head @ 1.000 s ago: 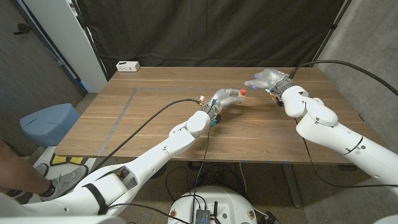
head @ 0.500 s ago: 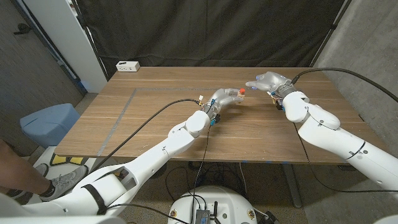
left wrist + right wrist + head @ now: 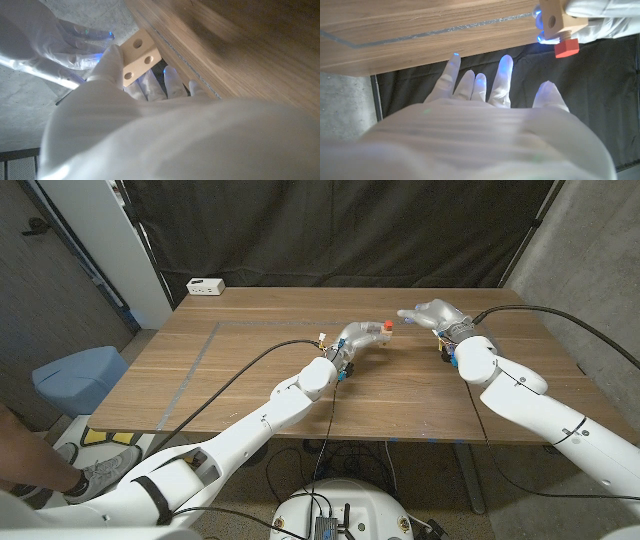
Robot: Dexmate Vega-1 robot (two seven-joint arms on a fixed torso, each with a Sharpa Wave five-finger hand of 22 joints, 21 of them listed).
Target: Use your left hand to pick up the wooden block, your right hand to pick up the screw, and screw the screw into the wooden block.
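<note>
My left hand [image 3: 358, 338] holds the pale wooden block [image 3: 375, 332] above the middle of the table. In the left wrist view the wooden block [image 3: 140, 54] shows three round holes and sits between the fingers of the left hand [image 3: 150, 130]. A screw with a red head [image 3: 389, 326] sticks out of the block's top; the right wrist view shows that red screw head [image 3: 566, 48] against the block [image 3: 554, 20]. My right hand [image 3: 430, 313] hovers just right of the screw with fingers spread and holds nothing. The right hand [image 3: 480, 100] does not touch the screw.
The wooden table [image 3: 250, 370] has a pale tape line [image 3: 200, 355] on its left part. A white power strip [image 3: 206, 286] lies at the far left corner. A blue bin [image 3: 75, 375] stands on the floor to the left, and a person's shoe [image 3: 95, 475] shows beside it.
My right forearm has swung a little, and the right hand has turned slightly beside the screw. The left hand and the block have stayed still.
</note>
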